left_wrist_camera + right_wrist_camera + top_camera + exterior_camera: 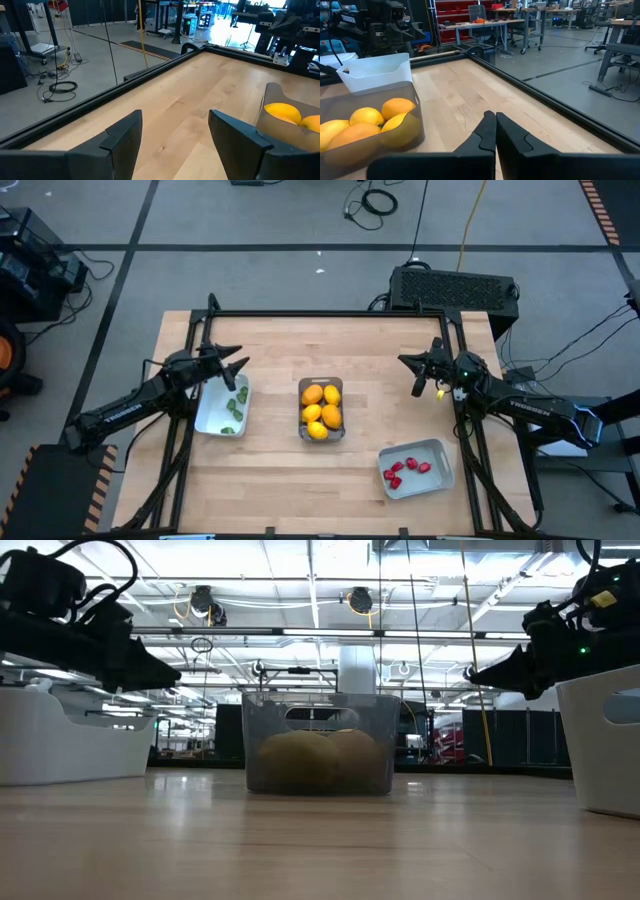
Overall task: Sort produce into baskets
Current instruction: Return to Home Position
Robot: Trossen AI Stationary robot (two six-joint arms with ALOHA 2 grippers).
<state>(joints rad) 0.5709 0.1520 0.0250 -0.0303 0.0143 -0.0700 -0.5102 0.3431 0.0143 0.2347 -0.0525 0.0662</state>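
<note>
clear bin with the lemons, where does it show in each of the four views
High view: clear bin at the table's centre.
Low view: clear bin in the middle of the picture.
Left wrist view: clear bin at the picture's right edge, cut off.
Right wrist view: clear bin lower left, white bin behind it.
Shared landmark: the lemons inside it, visible in all four.

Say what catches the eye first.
The clear bin of lemons in the middle of the table. A white bin with green pieces lies left, a grey-blue tray with red pieces front right. The left tool hangs open by the white bin; the right tool, shut, far right.
</note>
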